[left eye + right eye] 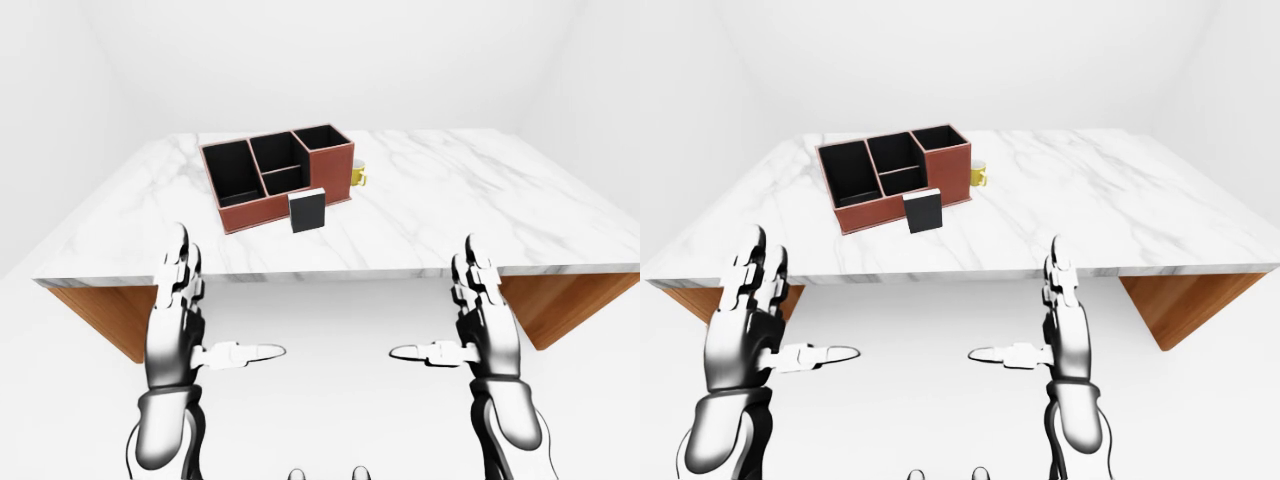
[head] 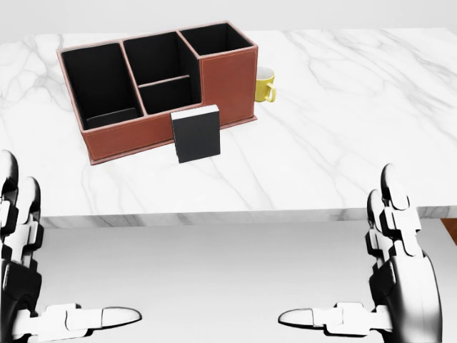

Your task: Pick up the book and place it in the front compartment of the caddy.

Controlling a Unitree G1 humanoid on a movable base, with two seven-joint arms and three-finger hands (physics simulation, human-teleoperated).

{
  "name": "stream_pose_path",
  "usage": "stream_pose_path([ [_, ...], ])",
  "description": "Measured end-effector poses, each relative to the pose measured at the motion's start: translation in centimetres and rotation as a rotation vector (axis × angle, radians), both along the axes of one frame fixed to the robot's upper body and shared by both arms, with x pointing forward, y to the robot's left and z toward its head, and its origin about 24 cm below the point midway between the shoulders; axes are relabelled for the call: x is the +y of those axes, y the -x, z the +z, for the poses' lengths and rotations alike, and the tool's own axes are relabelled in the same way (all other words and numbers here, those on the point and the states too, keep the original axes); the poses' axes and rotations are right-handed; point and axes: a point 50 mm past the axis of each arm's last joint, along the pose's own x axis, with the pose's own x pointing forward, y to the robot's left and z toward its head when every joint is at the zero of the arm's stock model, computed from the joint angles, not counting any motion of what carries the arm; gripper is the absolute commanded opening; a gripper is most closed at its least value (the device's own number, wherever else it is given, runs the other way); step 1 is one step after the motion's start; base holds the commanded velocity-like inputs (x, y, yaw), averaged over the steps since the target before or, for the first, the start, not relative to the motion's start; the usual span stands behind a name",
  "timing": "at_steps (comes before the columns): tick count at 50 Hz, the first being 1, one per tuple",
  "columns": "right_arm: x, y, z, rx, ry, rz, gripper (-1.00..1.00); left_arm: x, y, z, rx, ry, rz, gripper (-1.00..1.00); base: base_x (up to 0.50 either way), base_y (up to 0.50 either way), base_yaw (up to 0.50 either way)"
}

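A black book with a white top edge stands upright on the marble table, against the near wall of the red-brown caddy. The caddy has several black-lined compartments, all showing nothing inside. My left hand and right hand hover below the table's edge, well short of the book. Both are open, fingers pointing up and thumbs pointing inward toward each other, holding nothing.
A yellow mug sits just right of the caddy's far end. The white marble tabletop stretches wide to the right, its edge crossing the head view. Wooden table sides show underneath.
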Motion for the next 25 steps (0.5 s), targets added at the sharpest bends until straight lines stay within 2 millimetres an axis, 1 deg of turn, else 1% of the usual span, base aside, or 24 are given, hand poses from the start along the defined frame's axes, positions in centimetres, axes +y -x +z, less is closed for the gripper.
stream_pose_path([
  [5, -0.1, 0.4, 0.4, -0.012, -0.002, -0.002, 1.00, 0.4, 0.7, 0.7, -0.027, -0.020, 0.025, 1.00, 0.05, -0.01, 0.00],
  [14, -0.2, 0.5, 1.0, -0.041, -0.007, 0.005, 1.00, 0.8, 1.5, 1.4, -0.048, -0.045, 0.053, 1.00, 0.46, -0.24, 0.00],
  [25, -0.2, 0.3, 1.3, -0.059, -0.007, 0.011, 1.00, 0.5, 1.9, 2.1, -0.070, -0.082, 0.049, 1.00, 0.49, -0.20, 0.00],
])
